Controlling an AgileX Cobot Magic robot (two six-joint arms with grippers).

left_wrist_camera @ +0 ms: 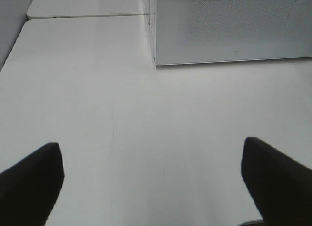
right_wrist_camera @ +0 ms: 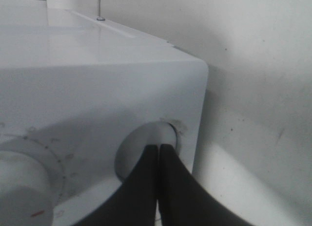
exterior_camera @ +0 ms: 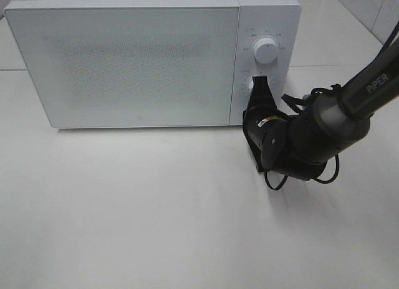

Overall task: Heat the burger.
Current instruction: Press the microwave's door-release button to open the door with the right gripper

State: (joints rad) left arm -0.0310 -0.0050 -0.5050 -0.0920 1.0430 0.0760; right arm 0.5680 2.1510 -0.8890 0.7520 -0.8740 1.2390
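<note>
Burger is the thing to heat, but it shows in no view. The door is closed and its glass does not let the eye through, so the burger is probably already inside; this is only a judgement.

The table (exterior_camera: 156, 233) is white and bare in front. The microwave (exterior_camera: 124, 58) stands at the back of it, with its door (exterior_camera: 131, 68) shut flat. The right arm (exterior_camera: 349, 99) reaches in from the side toward the control panel. The left gripper (left_wrist_camera: 151, 145) hangs over the bare table near the microwave's front corner, with its fingers spread wide and nothing between them.

The right gripper (exterior_camera: 259, 85) is at the lower button (right_wrist_camera: 134, 155). Its fingers are pressed together with no gap, and the tips rest against the button's face. Whether a thin ridge of the button is pinched there, the pictures do not show. The upper knob (exterior_camera: 267, 51) is free.

The step in hand seems to be opening the door. The button is small and smooth, so closed tips could slide off when they press it.

The burger itself should be light and soft, with layers that shift easily. A gentle grip across its sides, low on the bun, would suit it; hard pressure would crush it.
</note>
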